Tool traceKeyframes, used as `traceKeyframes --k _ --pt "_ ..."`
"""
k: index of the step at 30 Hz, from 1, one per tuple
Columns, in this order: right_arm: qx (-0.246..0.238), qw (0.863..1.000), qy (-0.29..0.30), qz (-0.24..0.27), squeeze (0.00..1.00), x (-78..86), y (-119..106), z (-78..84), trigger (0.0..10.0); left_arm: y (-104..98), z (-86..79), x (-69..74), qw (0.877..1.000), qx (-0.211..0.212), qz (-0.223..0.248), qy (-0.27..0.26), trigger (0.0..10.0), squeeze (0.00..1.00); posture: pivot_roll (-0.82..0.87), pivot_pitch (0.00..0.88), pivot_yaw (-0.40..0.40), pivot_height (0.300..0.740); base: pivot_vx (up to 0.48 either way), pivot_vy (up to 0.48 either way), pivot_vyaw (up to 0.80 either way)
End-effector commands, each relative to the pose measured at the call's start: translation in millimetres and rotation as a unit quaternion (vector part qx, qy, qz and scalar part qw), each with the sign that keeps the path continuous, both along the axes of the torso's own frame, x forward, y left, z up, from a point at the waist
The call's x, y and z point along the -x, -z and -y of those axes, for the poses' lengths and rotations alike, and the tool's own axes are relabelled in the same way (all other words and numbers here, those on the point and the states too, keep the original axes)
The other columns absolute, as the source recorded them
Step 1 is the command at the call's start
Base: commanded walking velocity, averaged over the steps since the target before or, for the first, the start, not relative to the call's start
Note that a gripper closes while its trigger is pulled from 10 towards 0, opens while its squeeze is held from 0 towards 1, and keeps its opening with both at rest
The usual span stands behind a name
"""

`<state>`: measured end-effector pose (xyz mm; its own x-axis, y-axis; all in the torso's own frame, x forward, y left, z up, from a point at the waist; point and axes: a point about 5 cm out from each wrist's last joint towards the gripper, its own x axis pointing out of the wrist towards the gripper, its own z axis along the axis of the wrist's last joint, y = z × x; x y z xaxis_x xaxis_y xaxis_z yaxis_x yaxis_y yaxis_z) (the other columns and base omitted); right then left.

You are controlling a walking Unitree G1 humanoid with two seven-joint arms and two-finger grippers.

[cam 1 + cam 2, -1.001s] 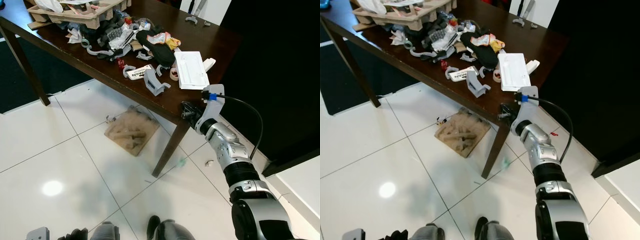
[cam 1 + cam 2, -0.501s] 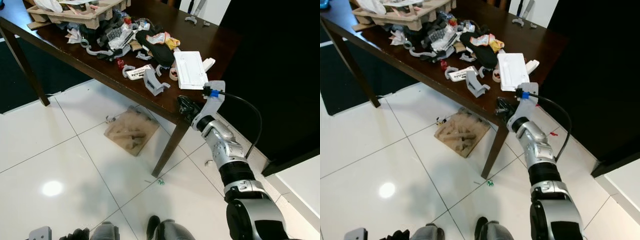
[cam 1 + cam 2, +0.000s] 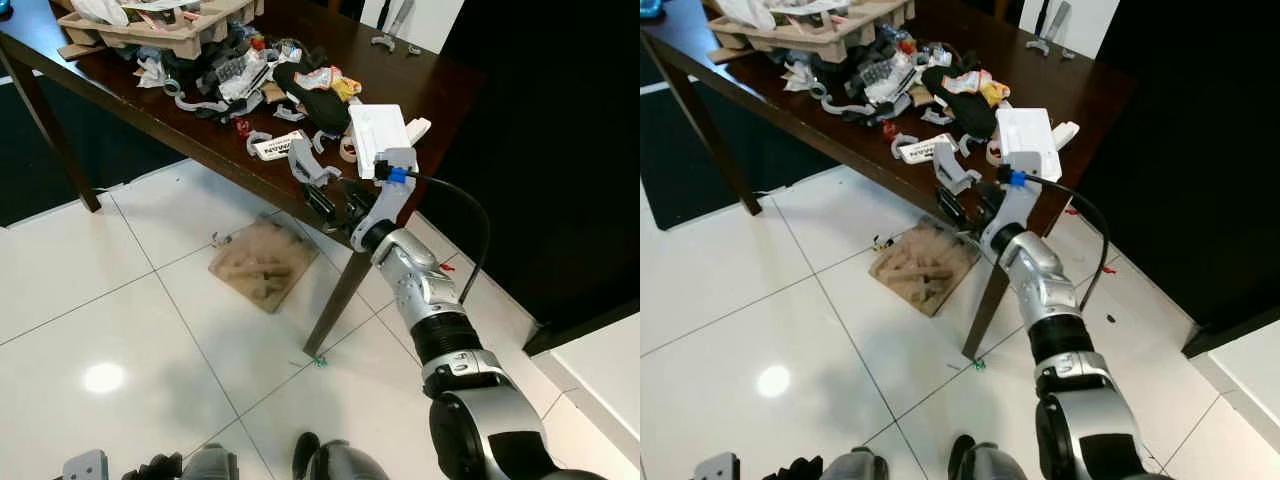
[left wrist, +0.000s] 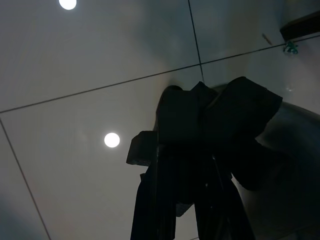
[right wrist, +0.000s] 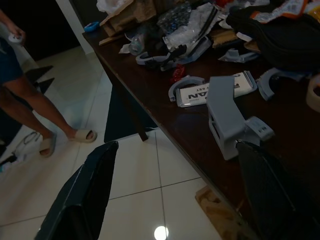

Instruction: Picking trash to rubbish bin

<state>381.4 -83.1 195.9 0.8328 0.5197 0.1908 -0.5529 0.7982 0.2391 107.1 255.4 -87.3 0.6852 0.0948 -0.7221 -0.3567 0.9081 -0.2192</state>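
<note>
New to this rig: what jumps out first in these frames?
The right tool, fingers spread open, is raised to the front edge of the dark wooden table, just short of a grey plastic bracket. Behind it, a heap of wrappers and grey parts clutters the tabletop. A crumpled cardboard piece lies on the white tiles under the table.

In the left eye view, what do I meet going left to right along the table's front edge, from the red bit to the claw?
Small red piece → white labelled strip → grey plastic bracket → right claw, open at the table edge → white flat box.
</note>
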Motion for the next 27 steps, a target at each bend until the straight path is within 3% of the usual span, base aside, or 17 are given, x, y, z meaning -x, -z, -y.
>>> traceKeyframes --k 1,27 --pt "0.008 1.000 0.004 -0.005 0.00 -0.6 3.6 -0.1 10.0 7.1 9.1 12.7 0.999 0.019 -0.024 -0.011 10.0 0.00 0.24 0.166 -0.124 0.740 0.000 0.000 0.00" --pt "0.013 1.000 0.012 0.008 0.00 -1.1 1.4 -7.2 10.0 8.1 11.7 12.6 0.999 0.024 -0.028 -0.007 10.0 0.00 0.25 0.170 -0.107 0.740 0.340 0.000 0.00"
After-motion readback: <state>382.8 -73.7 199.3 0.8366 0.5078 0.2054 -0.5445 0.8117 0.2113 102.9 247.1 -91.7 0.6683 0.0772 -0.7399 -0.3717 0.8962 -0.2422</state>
